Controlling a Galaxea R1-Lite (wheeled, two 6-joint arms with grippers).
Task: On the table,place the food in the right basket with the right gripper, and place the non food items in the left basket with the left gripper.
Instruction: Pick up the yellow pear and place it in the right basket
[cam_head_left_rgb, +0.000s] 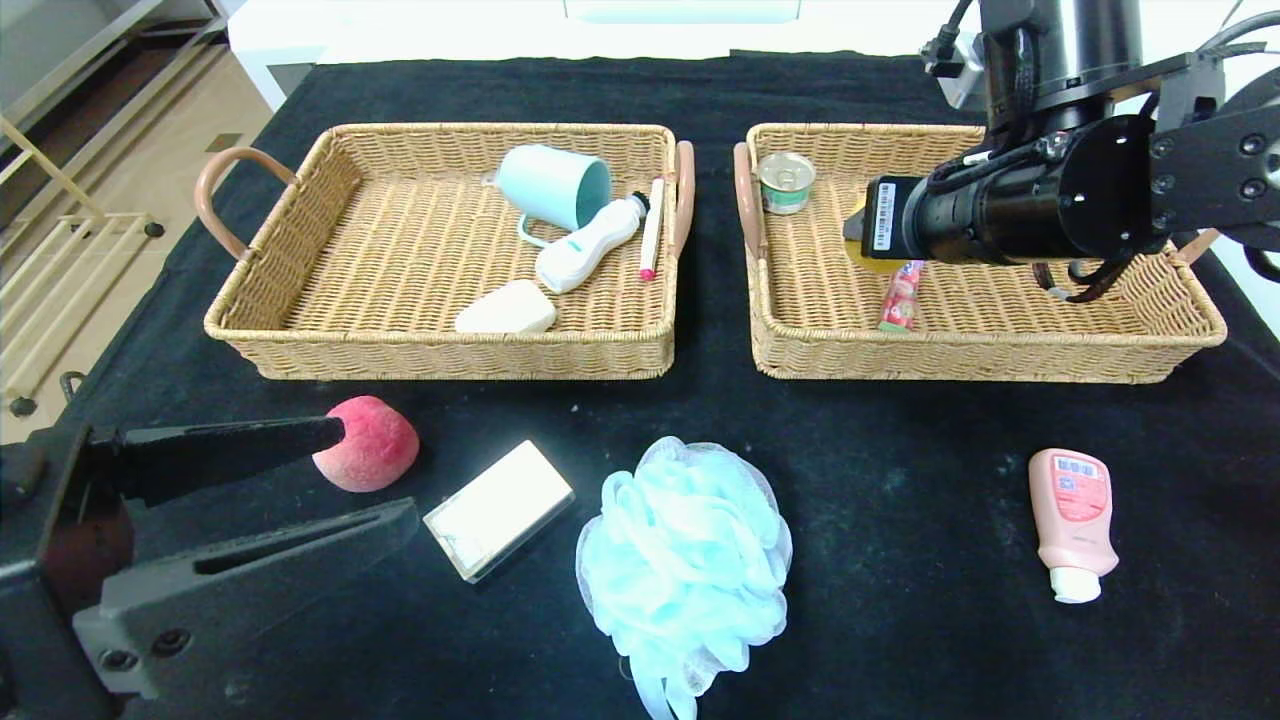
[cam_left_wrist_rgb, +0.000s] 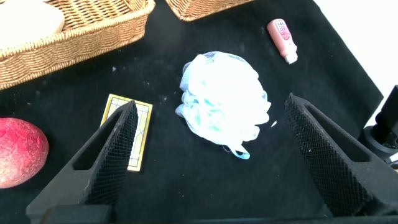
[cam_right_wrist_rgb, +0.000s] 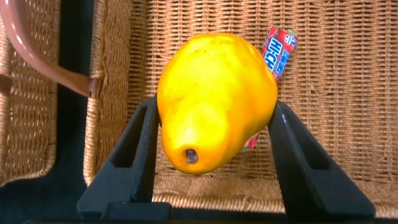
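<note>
Table (cam_head_left_rgb: 900, 470): black cloth lying bare between pouf (cam_head_left_rgb: 685, 560) and pink bottle (cam_head_left_rgb: 1075, 520).
Right claw (cam_right_wrist_rgb: 214, 134): I'm gripping the pear (cam_right_wrist_rgb: 214, 99) — hanging over the right basket (cam_head_left_rgb: 1000, 350).
Left claw (cam_left_wrist_rgb: 211, 134): I'm gaping wide, near left — peach (cam_head_left_rgb: 368, 443) beside it.

Woven wicker right basket (cam_head_left_rgb: 1000, 340), glossy smooth pear (cam_right_wrist_rgb: 214, 102), fuzzy peach (cam_head_left_rgb: 368, 444)

The right pincer (cam_right_wrist_rgb: 214, 134) grips a yellow pear (cam_right_wrist_rgb: 214, 99) above the right basket (cam_right_wrist_rgb: 348, 87); candy stick (cam_right_wrist_rgb: 278, 51) beneath.
</note>
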